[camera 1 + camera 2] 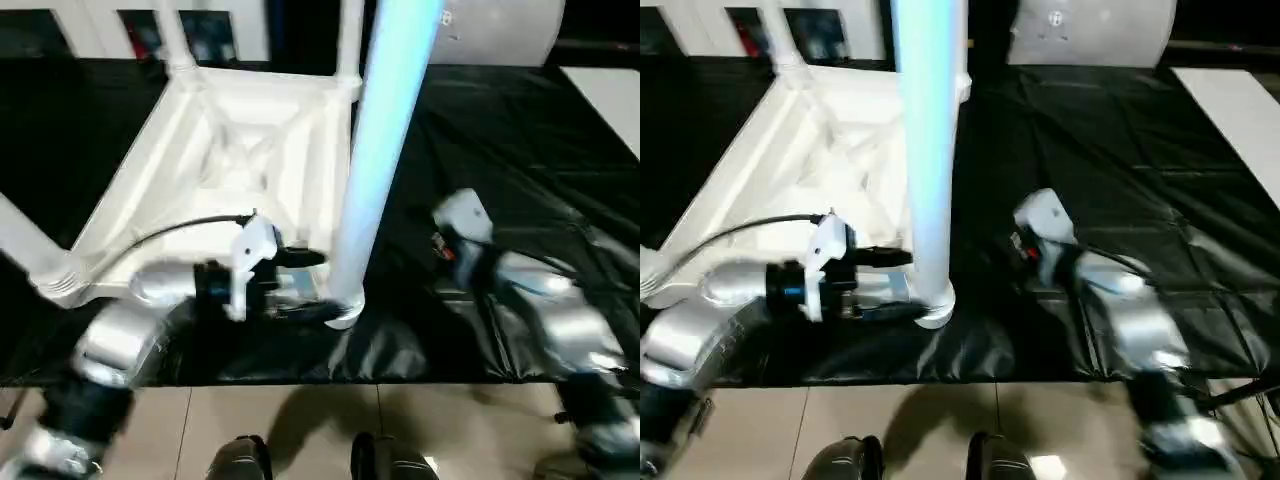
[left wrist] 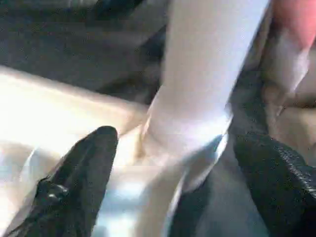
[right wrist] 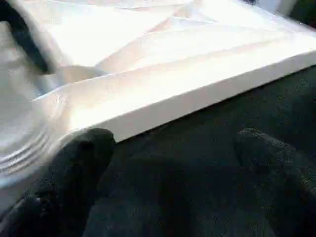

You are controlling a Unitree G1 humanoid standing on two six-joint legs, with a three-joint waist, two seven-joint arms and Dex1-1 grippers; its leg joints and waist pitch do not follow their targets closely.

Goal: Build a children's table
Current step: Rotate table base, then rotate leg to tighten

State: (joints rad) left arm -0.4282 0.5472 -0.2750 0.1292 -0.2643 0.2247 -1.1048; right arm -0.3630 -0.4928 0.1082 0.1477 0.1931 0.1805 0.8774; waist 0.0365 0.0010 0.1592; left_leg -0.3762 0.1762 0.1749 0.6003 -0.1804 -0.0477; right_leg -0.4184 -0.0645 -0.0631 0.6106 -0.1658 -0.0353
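My left gripper (image 1: 300, 285) sits with fingers spread either side of the nearest leg's (image 1: 385, 150) base, not clamped; my right gripper (image 3: 168, 163) hangs released over the black cover (image 1: 520, 180), at three o'clock from that leg. The children's table (image 1: 240, 160) lies upside down, ribs up. I judge it light, stiff, slick plastic; I'd grasp the leg low, near its socket.
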